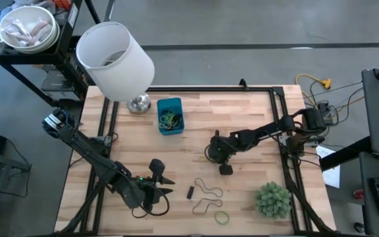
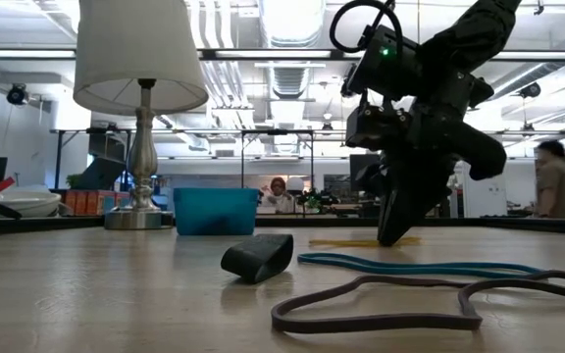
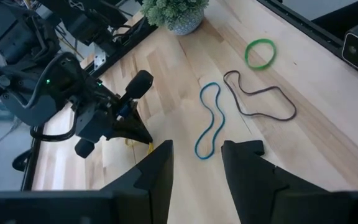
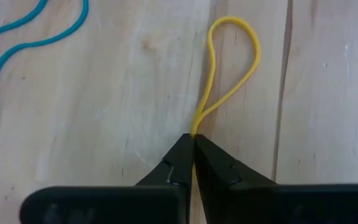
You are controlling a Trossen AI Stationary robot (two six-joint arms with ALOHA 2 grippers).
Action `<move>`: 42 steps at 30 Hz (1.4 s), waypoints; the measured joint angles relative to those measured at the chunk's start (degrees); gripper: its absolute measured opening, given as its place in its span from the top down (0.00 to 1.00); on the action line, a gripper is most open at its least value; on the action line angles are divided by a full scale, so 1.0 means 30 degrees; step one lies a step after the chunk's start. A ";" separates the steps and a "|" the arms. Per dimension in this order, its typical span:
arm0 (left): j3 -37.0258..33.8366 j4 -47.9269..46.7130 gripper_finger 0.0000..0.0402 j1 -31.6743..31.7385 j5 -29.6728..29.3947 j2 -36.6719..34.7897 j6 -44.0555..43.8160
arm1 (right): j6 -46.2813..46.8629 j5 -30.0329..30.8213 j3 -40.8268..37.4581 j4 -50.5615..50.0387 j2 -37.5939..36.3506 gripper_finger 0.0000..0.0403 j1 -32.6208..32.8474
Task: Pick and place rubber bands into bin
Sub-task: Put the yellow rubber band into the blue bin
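Wooden table (image 1: 196, 125) bears lamp (image 1: 115, 60), plant (image 1: 272, 199), blue bin (image 1: 170, 115).

Yellow rubber band (image 4: 229, 68) pinched flat on wood; blue (image 3: 209, 118), brown (image 3: 260, 96), green (image 3: 260, 53) loops nearby; blue bin (image 1: 170, 115) holding bands

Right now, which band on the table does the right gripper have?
The yellow rubber band: the right gripper is shut on its end, its loop flat on the wood. The blue band, dark brown band and green band lie untouched.
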 joint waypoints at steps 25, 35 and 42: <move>-0.0015 -0.1034 0.69 0.0015 -0.0701 0.0007 -0.2280 | -0.7134 0.5838 -0.0108 0.3616 -0.3971 0.98 0.1243; -0.0015 -0.1187 0.69 -0.0024 -0.0688 0.0007 -0.3557 | -0.9712 0.5816 0.0479 0.6796 -0.4210 0.98 -0.0433; -0.0015 -0.1168 0.69 -0.0288 -0.0681 0.0007 -0.3606 | -1.0149 0.5756 0.1825 0.6814 -0.4137 0.98 -0.1497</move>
